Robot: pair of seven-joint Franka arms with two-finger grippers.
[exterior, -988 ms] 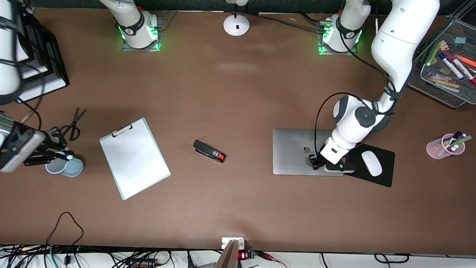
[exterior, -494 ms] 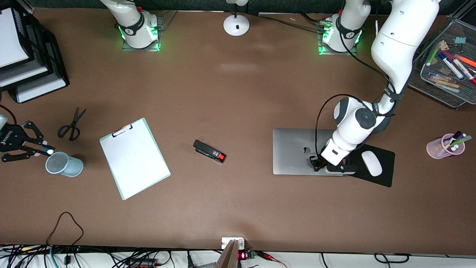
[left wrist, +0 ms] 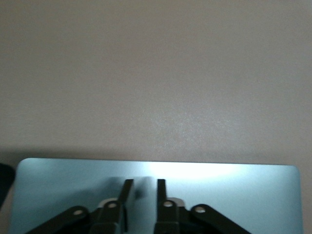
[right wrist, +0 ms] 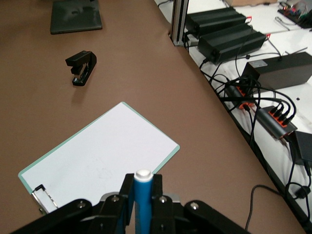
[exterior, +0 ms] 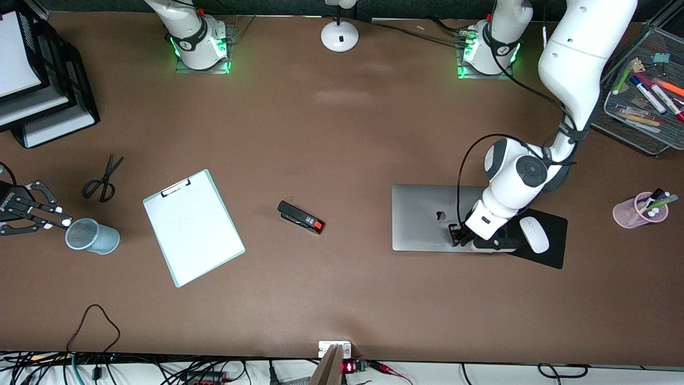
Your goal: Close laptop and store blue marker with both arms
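The silver-grey laptop lies closed on the table, apple logo up. My left gripper is just above the lid, close to the edge nearer the front camera. In the left wrist view its fingers stand a narrow gap apart over the bare lid, holding nothing. My right gripper is at the right arm's end of the table, beside a blue-grey mesh cup. It is shut on the blue marker, whose white end points out between the fingers.
A white clipboard and a black stapler lie mid-table. Scissors lie by the mesh cup. A white mouse on a black pad sits beside the laptop. A pink pen cup, a mesh tray and black paper trays stand at the ends.
My right gripper has drawn back from over the mesh cup toward the table's end, still holding the marker. My left gripper has shifted slightly along the lid.
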